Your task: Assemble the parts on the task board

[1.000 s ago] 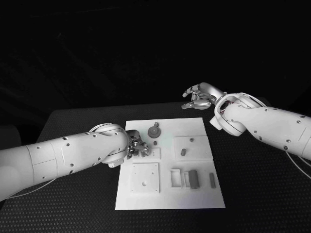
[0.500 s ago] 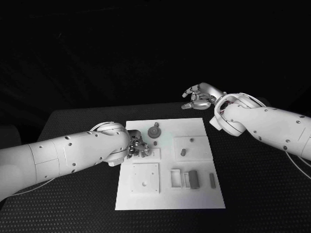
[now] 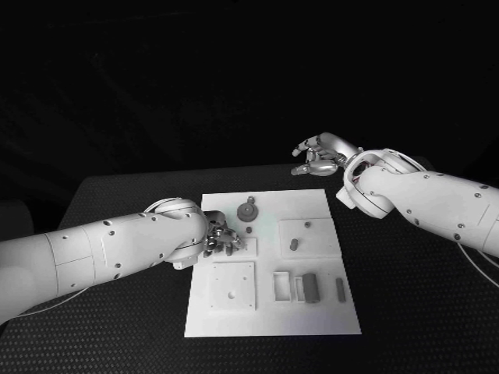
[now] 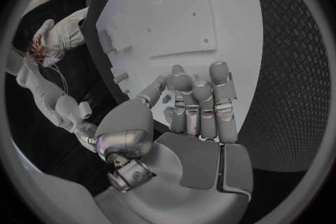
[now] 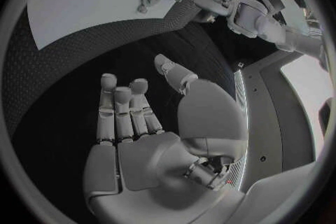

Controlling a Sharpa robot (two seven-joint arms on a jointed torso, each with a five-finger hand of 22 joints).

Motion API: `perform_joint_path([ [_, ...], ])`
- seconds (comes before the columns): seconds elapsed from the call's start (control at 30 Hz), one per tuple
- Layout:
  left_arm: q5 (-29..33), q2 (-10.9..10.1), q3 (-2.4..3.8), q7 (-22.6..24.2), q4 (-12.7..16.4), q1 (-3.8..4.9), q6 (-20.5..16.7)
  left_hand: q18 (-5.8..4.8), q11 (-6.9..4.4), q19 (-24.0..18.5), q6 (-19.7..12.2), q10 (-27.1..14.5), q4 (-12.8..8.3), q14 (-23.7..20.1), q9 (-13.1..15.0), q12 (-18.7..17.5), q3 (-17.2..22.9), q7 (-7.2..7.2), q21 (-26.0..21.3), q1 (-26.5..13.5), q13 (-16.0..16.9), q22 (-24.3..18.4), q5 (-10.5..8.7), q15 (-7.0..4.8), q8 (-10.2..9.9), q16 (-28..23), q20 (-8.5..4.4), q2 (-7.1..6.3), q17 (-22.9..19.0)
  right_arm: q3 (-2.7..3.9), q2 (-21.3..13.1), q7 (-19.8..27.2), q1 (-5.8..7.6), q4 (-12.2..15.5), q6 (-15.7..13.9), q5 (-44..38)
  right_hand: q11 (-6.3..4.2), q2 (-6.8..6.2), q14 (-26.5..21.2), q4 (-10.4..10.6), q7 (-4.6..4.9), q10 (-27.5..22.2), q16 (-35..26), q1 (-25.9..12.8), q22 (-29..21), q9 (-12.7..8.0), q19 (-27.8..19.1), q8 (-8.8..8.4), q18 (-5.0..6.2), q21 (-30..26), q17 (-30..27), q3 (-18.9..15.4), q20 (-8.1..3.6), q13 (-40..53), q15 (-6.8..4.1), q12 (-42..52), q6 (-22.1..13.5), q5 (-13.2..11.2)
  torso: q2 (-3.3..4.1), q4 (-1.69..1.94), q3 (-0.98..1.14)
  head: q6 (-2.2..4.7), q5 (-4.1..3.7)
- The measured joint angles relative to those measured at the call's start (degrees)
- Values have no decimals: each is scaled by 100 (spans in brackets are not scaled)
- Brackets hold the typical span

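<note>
The white task board (image 3: 317, 312) lies in the middle of the table with grey parts on it: a round piece (image 3: 247, 210) at the far end, two small pegs (image 3: 295, 244) right of centre, and a block (image 3: 309, 287) and a bar (image 3: 341, 289) at the near right. My left hand (image 3: 219, 240) hovers low over the board's left side, fingers curled and pointing down at a small white plate. A tiny grey piece (image 4: 167, 99) shows just under its thumb; I see no grip on it. My right hand (image 3: 320, 156) is raised beyond the board's far edge, fingers apart and empty (image 5: 133, 117).
A square white plate (image 3: 234, 284) with holes and a small frame (image 3: 282, 284) sit on the board's near half. The black textured table (image 3: 429, 312) surrounds the board. My right forearm (image 3: 440, 202) slants above the table's right side.
The left hand's fingers have shifted slightly over the board's left side. The right hand has stayed where it was.
</note>
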Motion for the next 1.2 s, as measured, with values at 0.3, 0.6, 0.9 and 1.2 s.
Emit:
perform_joint_path([
  [0.3, 54, -7, 3, -4, -3, 3, -1, 0, 0, -28, -24, -1, 19, -1, -35, 0, -68, -9, -21, -131, 0, -1, -15, 0, -37, -1, 27, -116, -19, 0, 2, 2, 0, -4, 7, 0, 0, 0, 2, 0, -10, -2, 0, 0, 0, -5, 0, 0, 1, 0, -5, 0, 0, -11, 3, 0, -10, 0, 3, 0, -2, 0, -1],
  [0.6, 85, -86, 39, 6, -4, -6, -67, -1, -17, -28, -28, -20, -94, -38, -77, 0, -493, -14, -65, -469, 0, -1, -15, -20, -120, 22, 28, -302, -62, 0, 1, 4, -3, -21, 9, 0, 10, 0, -7, 0, -19, -30, 0, 0, -1, -10, 0, 0, 0, -7, -11, 0, 0, -12, 12, 0, -37, 0, 3, -3, -2, 15, 1],
  [0.9, 217, -356, 583, 25, 122, 73, -126, -1, 80, -151, -200, -192, -417, -222, -144, -95, -613, 44, -223, -404, -68, -1, -15, -1, -300, -15, 89, -173, -169, -1, -16, 12, -8, -73, 9, 0, 4, 0, -8, 0, -18, -38, 0, 0, -2, -9, 0, 0, 0, -22, -11, 0, 0, -15, 13, 0, -38, 0, 1, -2, -3, 88, 2],
  [1.2, 305, -491, 619, 41, -575, 450, -27, -2, 217, -209, -497, -275, -266, -295, -386, -245, -209, 175, -419, 14, -237, -39, -14, 136, -569, -141, 109, -209, -350, -1, -23, 20, -8, -162, 9, 0, 12, 0, -8, 0, -18, -47, 0, 0, -2, -10, 0, 0, -1, -22, -16, 0, 0, -15, 14, 0, -38, 0, -4, 9, -4, 141, 15],
])
